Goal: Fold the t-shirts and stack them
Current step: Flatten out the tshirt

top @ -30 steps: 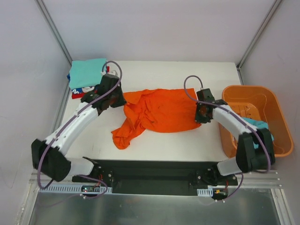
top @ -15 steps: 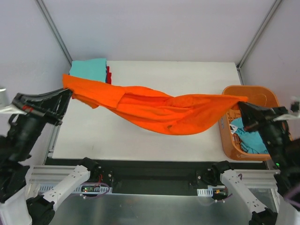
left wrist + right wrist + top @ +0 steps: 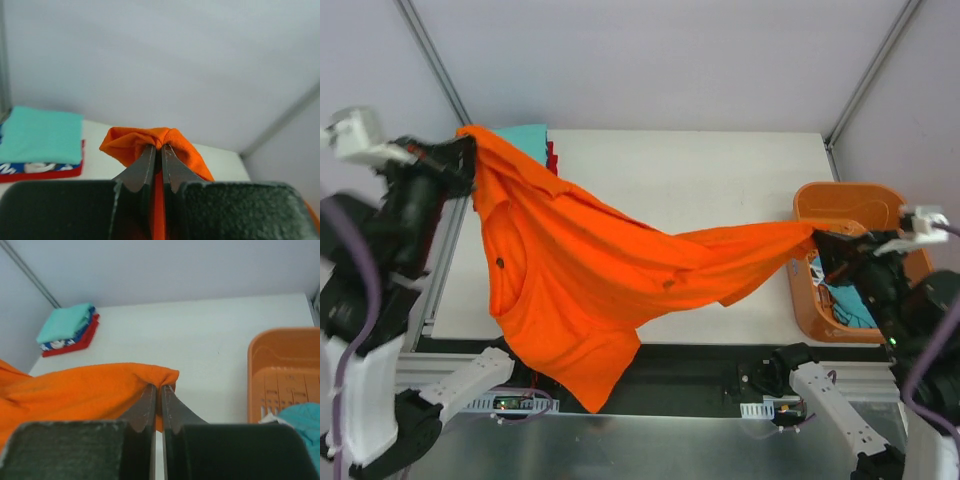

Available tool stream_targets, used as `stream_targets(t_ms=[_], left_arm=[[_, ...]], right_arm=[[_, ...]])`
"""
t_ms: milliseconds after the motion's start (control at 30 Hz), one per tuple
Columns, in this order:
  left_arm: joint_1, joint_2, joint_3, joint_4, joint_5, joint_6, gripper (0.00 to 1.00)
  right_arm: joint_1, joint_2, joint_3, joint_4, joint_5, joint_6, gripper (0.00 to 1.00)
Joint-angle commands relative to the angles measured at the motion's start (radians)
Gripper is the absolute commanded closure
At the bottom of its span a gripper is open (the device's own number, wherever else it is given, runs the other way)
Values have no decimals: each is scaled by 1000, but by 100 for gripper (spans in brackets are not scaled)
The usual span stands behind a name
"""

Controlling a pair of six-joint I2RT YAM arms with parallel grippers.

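- Counter (image 3: pixel 700 170): a flat, matte white rectangle set between pale walls, with both arms mounted at its near edge.
- Orange t-shirt (image 3: pixel 570 290): bright orange, soft matte cloth, lifted off the counter and hung between the two claws. From the raised left corner it falls in a broad, creased sheet that drapes past the near edge of the counter. Towards the right it narrows to a taut, folded band. Two small dark specks show on the cloth.
- Basket (image 3: pixel 840 200): rigid orange plastic, a rounded rectangle with a smooth rim and a slotted floor, standing at the right end of the counter.
- Folded stack (image 3: pixel 530 138): neat, flat squares at the far left corner of the counter. A teal shirt lies on top, a blue-and-white patterned one beneath it and a red one at the bottom. In the top view the raised orange cloth partly hides the stack.
- Teal shirt (image 3: pixel 845 300): crumpled loosely inside the basket, at its near end.
- Left claw (image 3: pixel 158 147): dark, tapered fingers pressed together on a bunched corner of the orange t-shirt, held high above the far left of the counter.
- Right claw (image 3: pixel 159 387): its fingers pinch a rolled edge of the same shirt, beside the basket's left wall.
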Motion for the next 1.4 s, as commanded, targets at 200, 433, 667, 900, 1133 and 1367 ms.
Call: stream_targets(t_ms=[200, 433, 667, 900, 1133, 1367], left_arm=[[262, 861, 121, -14, -98, -55, 62], [247, 1121, 309, -90, 83, -71, 1], [221, 839, -11, -88, 46, -130, 1], [146, 453, -632, -87, 207, -357, 1], [-54, 222, -979, -85, 367, -564, 1], [-114, 271, -1098, -6, 304, -629, 7]], right_arm=[[-23, 499, -329, 79, 199, 143, 87], [-26, 834, -181, 84, 76, 117, 3], [-22, 734, -303, 131, -5, 117, 3], [-20, 605, -467, 161, 1, 157, 3], [-23, 490, -584, 171, 33, 191, 3], [-25, 443, -633, 190, 30, 184, 3]])
